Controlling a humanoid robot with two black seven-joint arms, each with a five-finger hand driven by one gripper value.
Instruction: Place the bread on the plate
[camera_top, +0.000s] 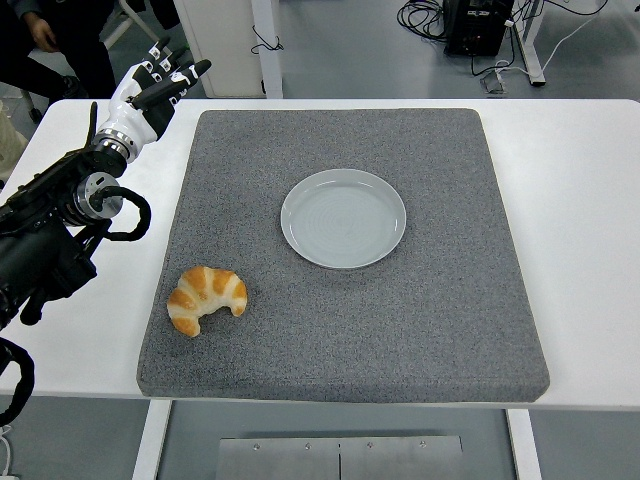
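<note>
Bread lies on the grey mat, left hand spread, holding nothing.

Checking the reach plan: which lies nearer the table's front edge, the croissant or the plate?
The croissant. It sits at the gray mat's near-left corner, while the empty plate lies around the mat's middle, farther back.

A golden-brown croissant with paler cream bands lies on a speckled grey mat. The plate is plain pale grey-white with faint concentric rings. The table is white. The left hand is white with black fingers on a black arm.
</note>
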